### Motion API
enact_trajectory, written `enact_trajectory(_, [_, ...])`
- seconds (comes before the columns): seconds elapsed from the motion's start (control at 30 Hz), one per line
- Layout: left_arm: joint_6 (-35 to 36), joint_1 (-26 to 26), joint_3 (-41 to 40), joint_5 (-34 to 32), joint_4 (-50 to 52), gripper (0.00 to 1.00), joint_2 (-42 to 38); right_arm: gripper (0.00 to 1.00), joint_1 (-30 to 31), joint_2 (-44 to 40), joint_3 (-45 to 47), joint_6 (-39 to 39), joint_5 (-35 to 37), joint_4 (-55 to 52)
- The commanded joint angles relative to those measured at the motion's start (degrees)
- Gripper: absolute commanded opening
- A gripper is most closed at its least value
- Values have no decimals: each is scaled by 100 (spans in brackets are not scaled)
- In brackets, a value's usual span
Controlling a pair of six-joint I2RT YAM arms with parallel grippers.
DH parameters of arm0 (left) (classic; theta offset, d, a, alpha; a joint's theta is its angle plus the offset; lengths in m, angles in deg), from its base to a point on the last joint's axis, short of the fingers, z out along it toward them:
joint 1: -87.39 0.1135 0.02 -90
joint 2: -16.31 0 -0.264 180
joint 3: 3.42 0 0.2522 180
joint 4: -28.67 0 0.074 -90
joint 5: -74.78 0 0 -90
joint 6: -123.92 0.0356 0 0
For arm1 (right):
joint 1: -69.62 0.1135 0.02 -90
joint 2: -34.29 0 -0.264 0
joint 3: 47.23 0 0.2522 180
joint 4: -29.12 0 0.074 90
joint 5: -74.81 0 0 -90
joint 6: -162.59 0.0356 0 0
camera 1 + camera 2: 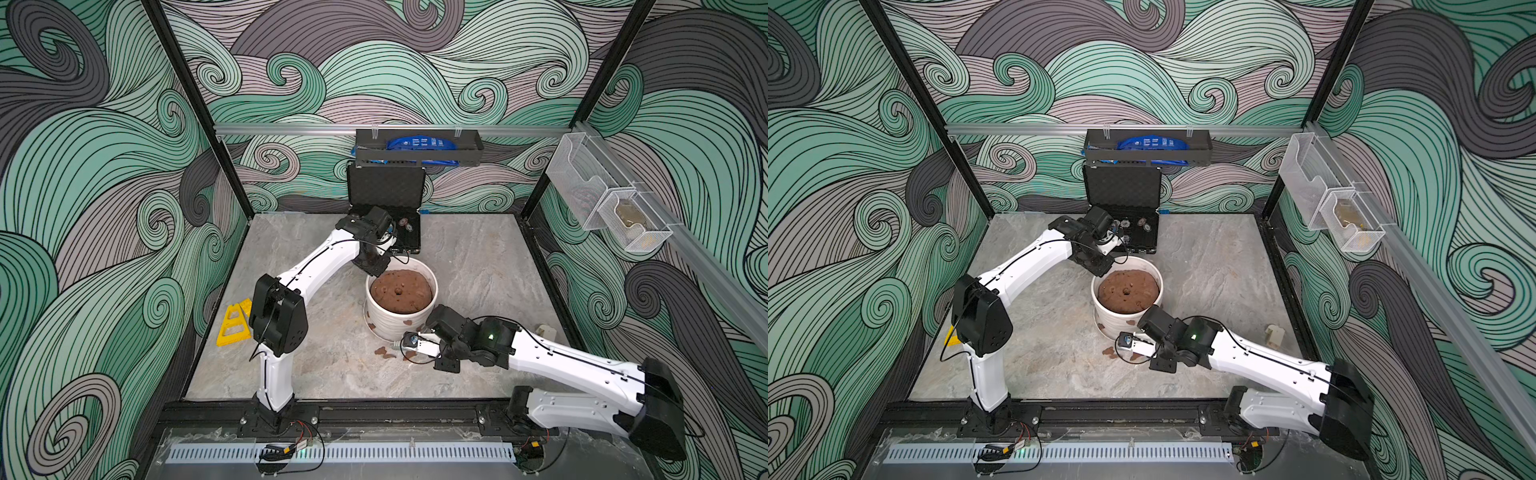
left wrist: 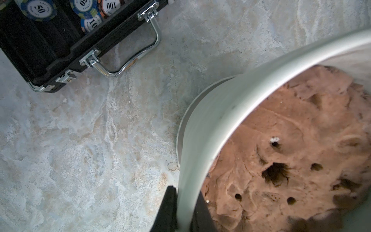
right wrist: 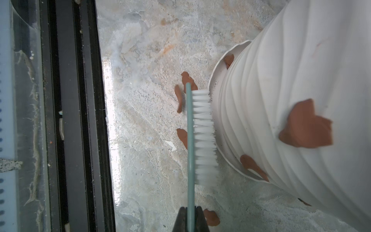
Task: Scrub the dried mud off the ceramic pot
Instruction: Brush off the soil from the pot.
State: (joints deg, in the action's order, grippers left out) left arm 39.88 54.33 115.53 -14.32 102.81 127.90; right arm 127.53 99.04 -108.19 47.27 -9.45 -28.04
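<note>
R gripper (image 3: 190, 216) clenched on brush (image 3: 202, 136) handle end; bristles just short of ceramic pot (image 3: 261, 100) low, by saucer (image 3: 219, 66). Biggest dried mud (image 3: 307, 124) patch sat higher on wall. L gripper (image 2: 186, 211) pinched far rim. Risk: thin handle twisting in jaws under side load, stroke missing mud.

Two robot arms, same build. Left arm (image 1: 309, 266) is showing glossy white shell segs joined by boxy black joint housings. Its elbow block (image 1: 278, 318) is carrying small screw holes on the side. A thin black cable (image 1: 254, 351) is running along the shell & looping loose. Right arm (image 1: 573, 359) is wearing the same white/black scheme, w/ a green light (image 1: 491, 335) glowing on its black wrist. Red & black wires (image 1: 306, 430) are trailing at the base. Left gripper (image 2: 185, 211) & right gripper (image 3: 189, 217) are appearing black, wedge-fingered, prob. matte; close views are blurry.
</note>
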Motion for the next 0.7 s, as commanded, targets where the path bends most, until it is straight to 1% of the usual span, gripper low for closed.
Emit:
enact_trajectory(0.0, [491,22,227,269,4,14,116,0,-54,-192,-250,-7,-173,-180])
enact_trajectory(0.27, [626,44,243,396,1,15,208,0,-329,-589,-480,73,-439,99])
enact_trajectory(0.53, [679,51,274,436,32,15,209,0,-707,-561,-492,54,-436,106])
enact_trajectory(0.67, [670,48,274,478,42,15,221,0,-804,-555,-472,60,-351,77])
